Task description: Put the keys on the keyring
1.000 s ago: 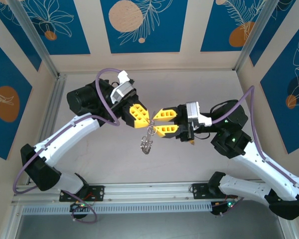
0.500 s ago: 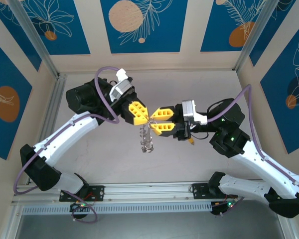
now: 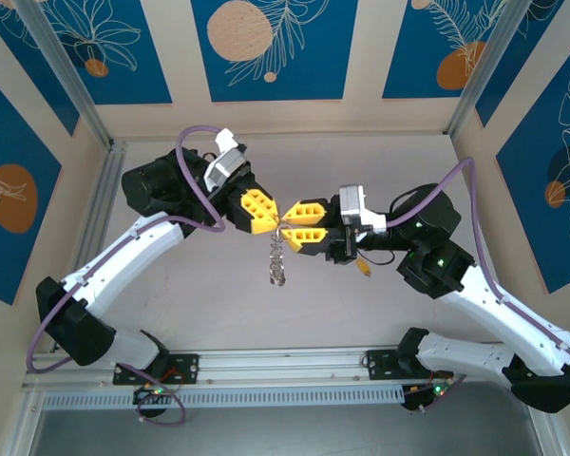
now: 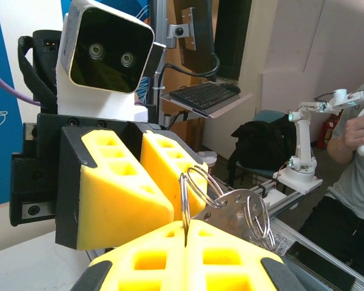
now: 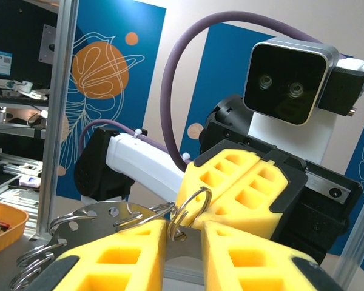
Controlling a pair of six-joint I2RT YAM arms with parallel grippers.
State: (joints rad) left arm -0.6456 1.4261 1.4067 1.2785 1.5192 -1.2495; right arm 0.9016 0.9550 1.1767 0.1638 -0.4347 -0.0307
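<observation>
Spotted the keyring [image 3: 283, 231] mid-air over the desk [image 3: 380, 313], keys [image 3: 278, 268] dangling at 6 o'clock. Saw left end effector [image 3: 274, 218] at 10 clamped shut on it, right end effector [image 3: 293, 228] at 3 nearly closed on it. Could've yanked it loose pulling apart.

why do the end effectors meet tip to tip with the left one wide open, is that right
No: the left end effector is shut, pinching the keyring, as the left wrist view shows. It does meet the right end effector tip to tip.
</observation>
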